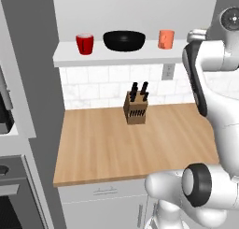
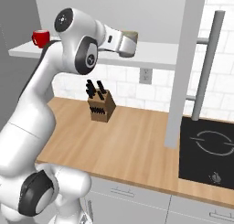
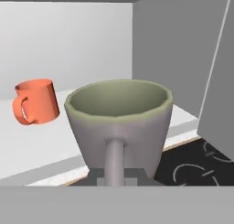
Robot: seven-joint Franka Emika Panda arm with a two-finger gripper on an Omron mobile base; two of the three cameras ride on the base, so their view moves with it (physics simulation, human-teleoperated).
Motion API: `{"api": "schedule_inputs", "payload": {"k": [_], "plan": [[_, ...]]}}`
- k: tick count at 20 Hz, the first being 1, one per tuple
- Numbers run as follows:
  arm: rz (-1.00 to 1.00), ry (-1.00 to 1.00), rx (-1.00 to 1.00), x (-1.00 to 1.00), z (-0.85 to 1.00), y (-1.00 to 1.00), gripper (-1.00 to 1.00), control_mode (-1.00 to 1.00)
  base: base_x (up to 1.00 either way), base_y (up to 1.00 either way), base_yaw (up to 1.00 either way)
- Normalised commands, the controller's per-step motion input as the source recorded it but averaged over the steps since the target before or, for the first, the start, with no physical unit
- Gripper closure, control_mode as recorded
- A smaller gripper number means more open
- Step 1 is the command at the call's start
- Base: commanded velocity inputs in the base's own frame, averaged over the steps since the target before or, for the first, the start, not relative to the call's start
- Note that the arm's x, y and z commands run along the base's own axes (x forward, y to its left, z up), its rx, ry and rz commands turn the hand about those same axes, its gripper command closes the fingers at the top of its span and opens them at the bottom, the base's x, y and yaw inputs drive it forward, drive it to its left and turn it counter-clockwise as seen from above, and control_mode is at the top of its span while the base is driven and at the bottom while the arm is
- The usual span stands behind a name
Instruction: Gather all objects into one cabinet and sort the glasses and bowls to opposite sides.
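Though we look for brands, labels or print on each thing, we find no writing that can be read.

From the hand view, we see the mug (image 3: 119, 122) large and close: dull grey-green, paler grey down its outer wall, with a faceted rim, an olive inside and a thick handle that faces the camera and runs down toward our gripper (image 3: 117, 176). Our fingers are clenched at the mug's base by the handle, and the mug stands upright in that grip. In the right base view the mug (image 2: 131, 38) shows as a small olive shape at the end of our hand, level with the shelf (image 2: 151, 55).

Behind the mug and to its left in the hand view, the orange cup (image 3: 35, 102) stands on the white shelf board, its handle turned to the left. It is matt orange with a plain wall.

In the left base view, we see three things in a row on the shelf (image 1: 93, 57) of the cabinet: the red cup (image 1: 85, 44) at the left, glossy, with a pale inner rim; the bowl (image 1: 124, 40) in the middle, wide, shallow and glossy black; and the orange cup (image 1: 166, 39) at the right. They stand apart from one another.

Below on the wooden counter (image 1: 116, 148), the knife block (image 1: 136, 109) stands near the tiled wall.
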Motion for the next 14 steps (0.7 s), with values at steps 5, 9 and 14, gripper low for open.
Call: {"api": "schedule_inputs", "payload": {"k": [5, 9, 14], "plan": [[-0.01, 0.0, 0.08, 0.99, -0.15, -0.16, 1.0, -1.0, 0.0, 0.0, 0.0], [0.0, 0.0, 0.04, 0.76, -0.07, -0.38, 1.0, -1.0, 0.0, 0.0, 0.0], [0.0, 0.0, 0.01, 0.33, -0.16, -0.57, 1.0, -1.0, 0.0, 0.0, 0.0]]}}
